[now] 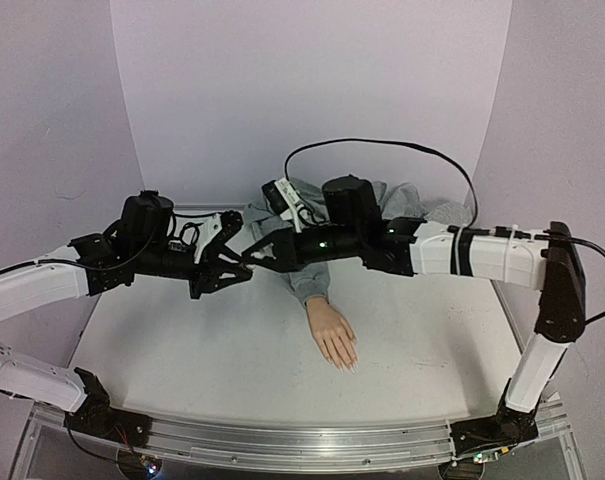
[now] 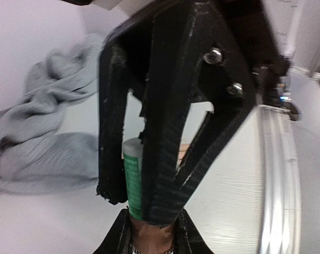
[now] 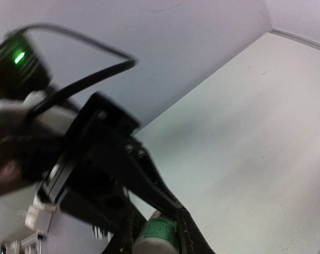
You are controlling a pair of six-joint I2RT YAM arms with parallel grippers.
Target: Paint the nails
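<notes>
I see the white surface point(image 1: 182, 370) running from the metal rail point(image 1: 302, 445) at its near edge to the pale backdrop point(image 1: 312, 80) at the far edge, with bare stretches left and right of the middle. My left arm point(image 1: 42, 285) and right arm point(image 1: 482, 255) meet above the far left-centre. A grey sweatshirt point(image 1: 307, 282) lies bunched at the far edge. Its sleeve ends in a mannequin hand point(image 1: 332, 332) lying flat, well inside every edge. My left claw point(image 2: 134, 206) is clamped on a small green-labelled bottle point(image 2: 132, 174). My right claw point(image 3: 155, 235) grips the same bottle's other end. The nails point(image 1: 348, 366) point toward the near edge, apart from both claws.
</notes>
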